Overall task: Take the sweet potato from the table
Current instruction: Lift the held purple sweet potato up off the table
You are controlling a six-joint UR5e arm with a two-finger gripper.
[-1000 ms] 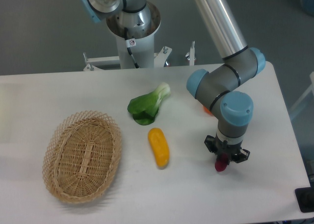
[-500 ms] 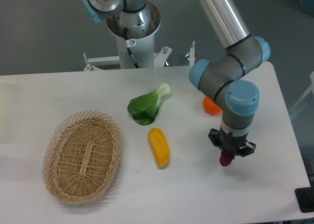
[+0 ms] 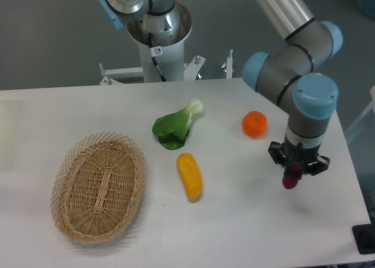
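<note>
Nearest, a wicker basket [image 3: 98,187] sits at the left of the table [image 3: 234,233]. At the right, the gripper [image 3: 295,173] points down with its jaws closed on the sweet potato [image 3: 290,180], whose reddish tip shows below the fingers. A yellow vegetable [image 3: 190,175] lies mid-table; farther back are an orange [image 3: 255,124] and a leafy green [image 3: 177,126]. No writing is readable.

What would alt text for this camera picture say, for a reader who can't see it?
A robot arm's gripper holds a small reddish sweet potato above the right side of a white table. Also on the table: an orange, bok choy, a yellow-orange vegetable and an empty wicker basket.
</note>
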